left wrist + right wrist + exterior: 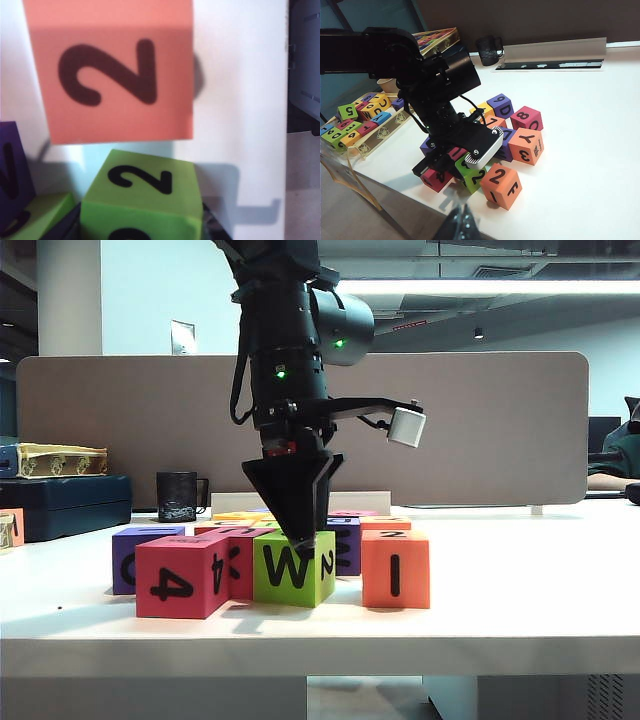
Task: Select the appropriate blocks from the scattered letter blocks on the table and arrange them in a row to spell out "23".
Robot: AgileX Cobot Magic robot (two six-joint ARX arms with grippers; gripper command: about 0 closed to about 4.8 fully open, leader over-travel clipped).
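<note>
A white bench (520, 610) is carrying a cluster of coloured foam letter blocks near its front edge. In the exterior view, the left arm is reaching straight down over the cluster, and its left claw (298, 536) is pointing down at the top of a lime-green block (293, 568). This block is showing a "W" shape on its front face there and a "2" on a side in the left wrist view (142, 197). From the right wrist view, the dark claw body is sitting over this green block (476, 177), with dark claw parts showing at its sides in the left wrist view. The fingers are closed on the block, holding it at its sides.

Just beside the green block, toward the right of the exterior view, an orange block (395, 568) is standing apart by a small gap, showing "I" on its front, "2" on top (112, 75) and "F" on a side (499, 186). To the left of the green block, a pink block (183, 576) showing "4" is standing a small gap away, with a purple block (140, 558) behind. Farther back in the right wrist view, another orange block (526, 146) is showing "3" and "Y".

The right claw (462, 225) is showing only as a dark blurred tip hanging above the bench edge, well apart from the blocks; it is fully shut.
</note>
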